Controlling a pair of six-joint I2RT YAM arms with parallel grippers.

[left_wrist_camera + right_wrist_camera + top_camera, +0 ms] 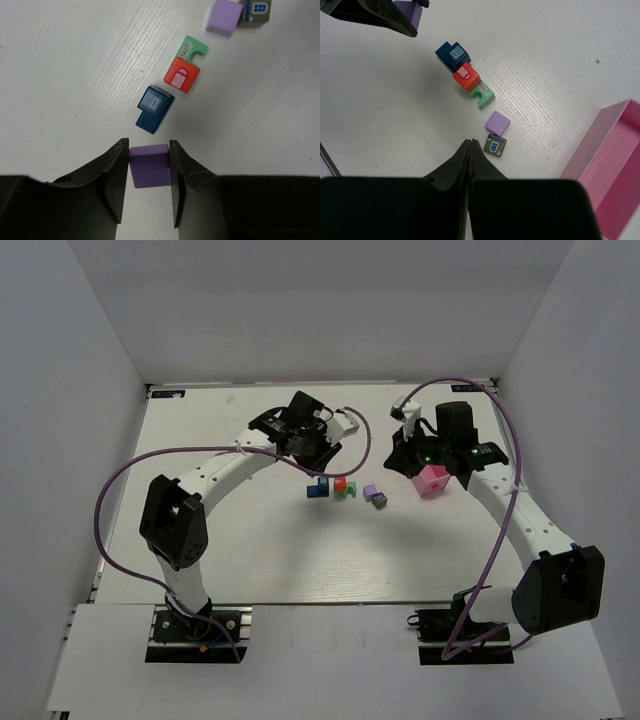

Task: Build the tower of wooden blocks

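On the white table (250, 560), the wood block tower (345, 488) is only a loose row of blocks near the middle. The left gripper (149, 146) grasps a purple block (149, 170) near the row's blue end. The right gripper (470, 143) is clenched empty near the pink tray (615, 150).

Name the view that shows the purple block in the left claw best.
Left wrist: the purple block sits close up in the left claw. Right wrist catches only its corner; top external hides it.
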